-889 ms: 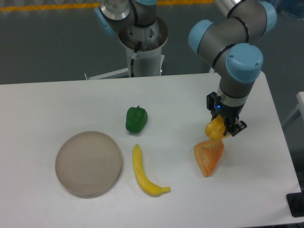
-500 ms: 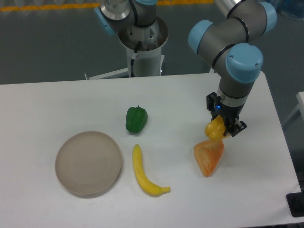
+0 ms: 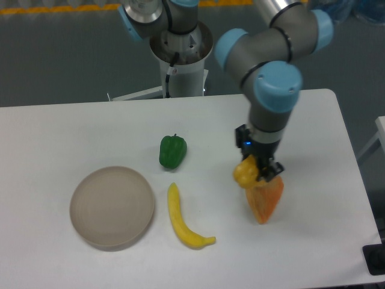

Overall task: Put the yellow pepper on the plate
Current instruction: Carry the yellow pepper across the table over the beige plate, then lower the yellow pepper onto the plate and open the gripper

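On the far left of my view I have the plate (image 3: 112, 206), sitting flat on the white table (image 3: 54, 138) with nothing on it. Just to its right lies the banana (image 3: 184, 219), stretched from near the plate's right rim down toward the front edge, its tip curling right. Above the banana, and apart from it, the green pepper (image 3: 172, 151) rests on the table near the middle.

Further right I see the gripper (image 3: 258, 171) pointing straight down from the arm (image 3: 271, 72), its jaws pinching the yellow pepper (image 3: 245, 174). The pepper sticks out on the left side of the fingers. It is in front of the upper edge of the orange wedge (image 3: 264, 199), which lies on the table right below the gripper. From this angle I cannot tell whether the pepper touches the wedge or hangs just clear of it. The pepper is well apart from the plate, with the banana and the green pepper between them.
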`<action>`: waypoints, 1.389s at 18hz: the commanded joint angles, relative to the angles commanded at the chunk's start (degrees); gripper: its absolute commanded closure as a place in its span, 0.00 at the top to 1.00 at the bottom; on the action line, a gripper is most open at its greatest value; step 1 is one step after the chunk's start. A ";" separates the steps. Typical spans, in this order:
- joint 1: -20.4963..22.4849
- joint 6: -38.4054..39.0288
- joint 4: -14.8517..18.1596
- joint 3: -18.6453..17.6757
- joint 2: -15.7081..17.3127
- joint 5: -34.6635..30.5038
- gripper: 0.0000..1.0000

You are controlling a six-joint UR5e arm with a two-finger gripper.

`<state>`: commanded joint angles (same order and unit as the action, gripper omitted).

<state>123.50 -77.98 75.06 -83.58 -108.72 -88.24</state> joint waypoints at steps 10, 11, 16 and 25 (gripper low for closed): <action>-16.70 18.12 -2.11 -0.36 -4.21 0.09 0.34; -17.41 19.34 -2.63 -0.36 -4.83 0.09 0.34; -21.54 24.28 -4.22 -0.36 -6.59 0.09 0.36; -25.59 26.30 -8.26 -0.36 -10.37 0.00 0.86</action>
<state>97.91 -51.68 66.80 -83.94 -119.09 -88.24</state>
